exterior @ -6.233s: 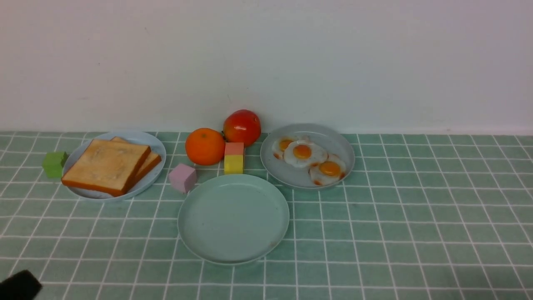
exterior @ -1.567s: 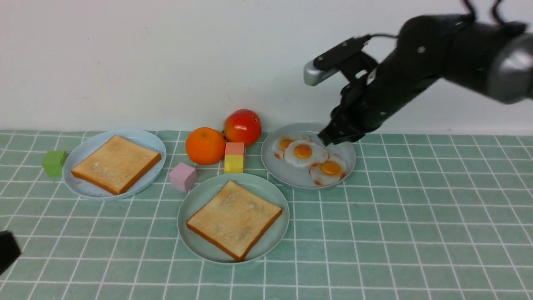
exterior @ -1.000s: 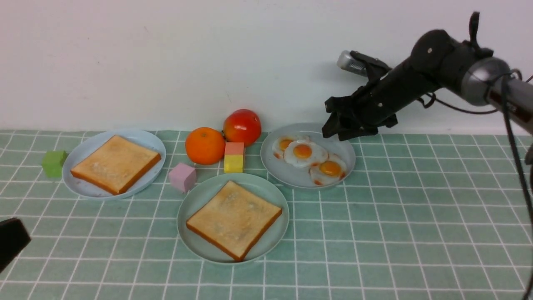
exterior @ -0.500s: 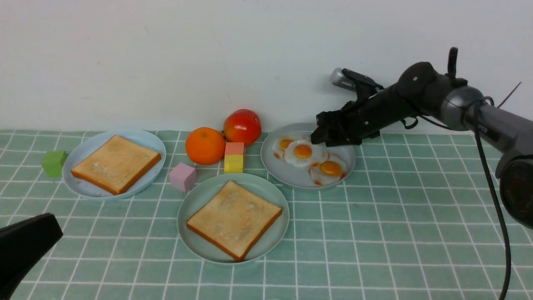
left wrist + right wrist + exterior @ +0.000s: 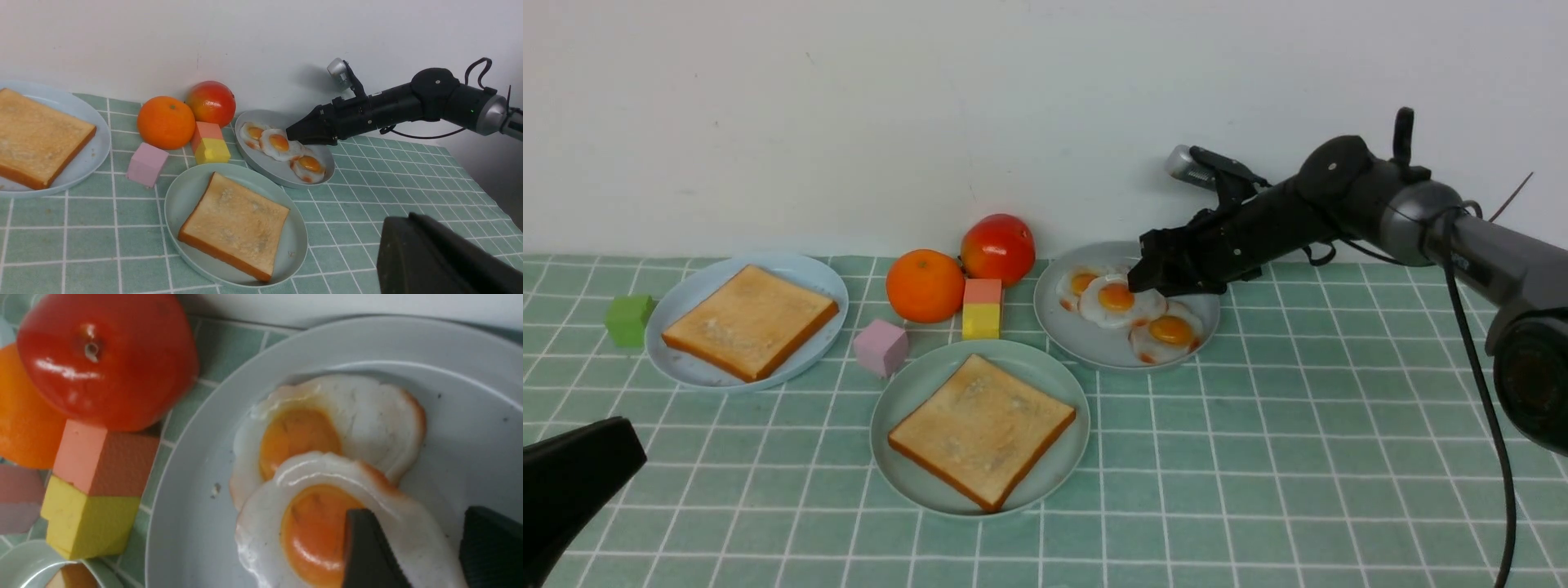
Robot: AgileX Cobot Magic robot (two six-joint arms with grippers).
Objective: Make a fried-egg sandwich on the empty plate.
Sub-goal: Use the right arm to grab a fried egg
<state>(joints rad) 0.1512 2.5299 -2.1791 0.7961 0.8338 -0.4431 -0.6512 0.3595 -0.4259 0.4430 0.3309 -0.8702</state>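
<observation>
The right gripper (image 5: 416,522) has its fingers (image 5: 367,555) spread, with the white edge of the middle egg (image 5: 318,522) showing in the gap and one finger crossing its yolk; whether they touch it I cannot tell. Only the right wrist view shows that gap, and it shows just two eggs. The front view shows three eggs on the grey plate (image 5: 1094,347). There are two toast slices: one (image 5: 980,429) on the mint plate (image 5: 907,392), one (image 5: 747,320) on the blue plate (image 5: 805,273). Behind the mint plate sit one orange (image 5: 925,286), one red fruit (image 5: 997,247), a pink cube (image 5: 880,347) and a pink-over-yellow block (image 5: 982,310); a green cube (image 5: 629,321) sits left of the blue plate. The left gripper (image 5: 572,482) is a dark bulk, and its fingers are shut.
</observation>
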